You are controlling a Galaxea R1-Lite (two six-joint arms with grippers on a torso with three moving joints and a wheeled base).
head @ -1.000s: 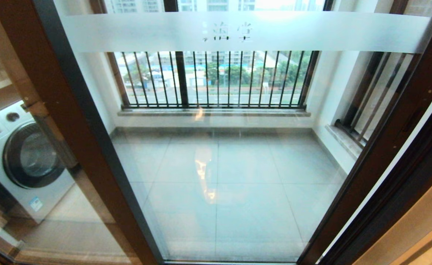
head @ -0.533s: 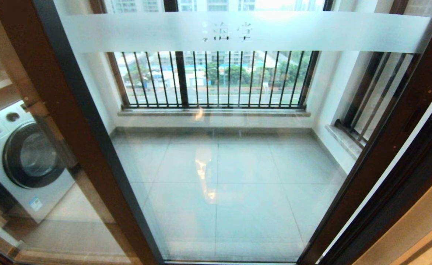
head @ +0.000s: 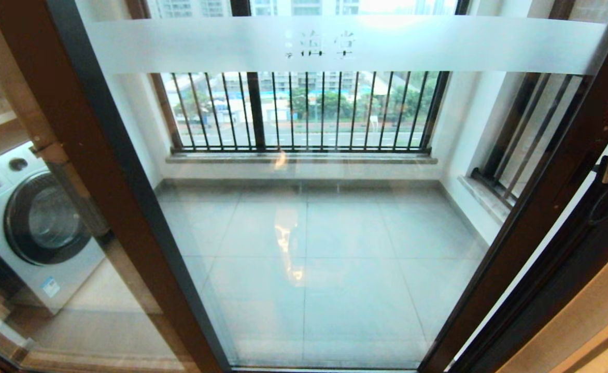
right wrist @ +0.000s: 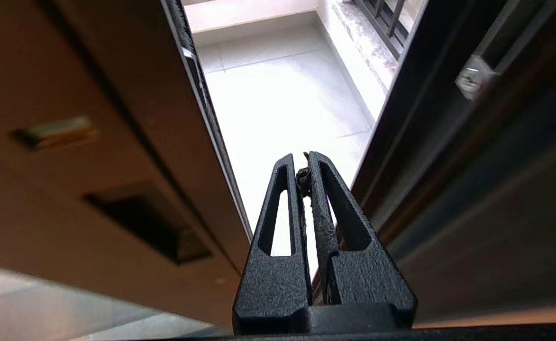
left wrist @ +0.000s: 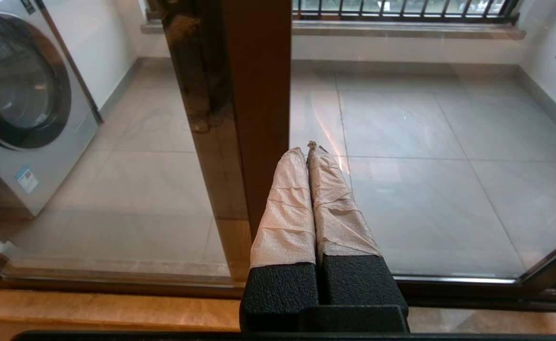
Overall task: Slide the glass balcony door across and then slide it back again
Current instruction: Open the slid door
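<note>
- The glass balcony door [head: 335,217]: clear glass in a dark brown frame, with a frosted white band [head: 345,45] carrying pale characters
- Railings [head: 304,111]: black vertical bars
- Balcony floor [head: 324,259]: pale grey square tiles, thin grout lines
- Washing machine [head: 29,223]: white body, black round door
- Left gripper [left wrist: 311,151]: black base, fingers wrapped in crinkled off-white tape
- Right gripper [right wrist: 305,163]: textured black, slotted fingers

The head camera looks down through the glass balcony door [head: 309,217] from close up. The left wrist camera sits low, facing the same balcony floor [left wrist: 424,142]. The right wrist camera peers downward between frames.
</note>
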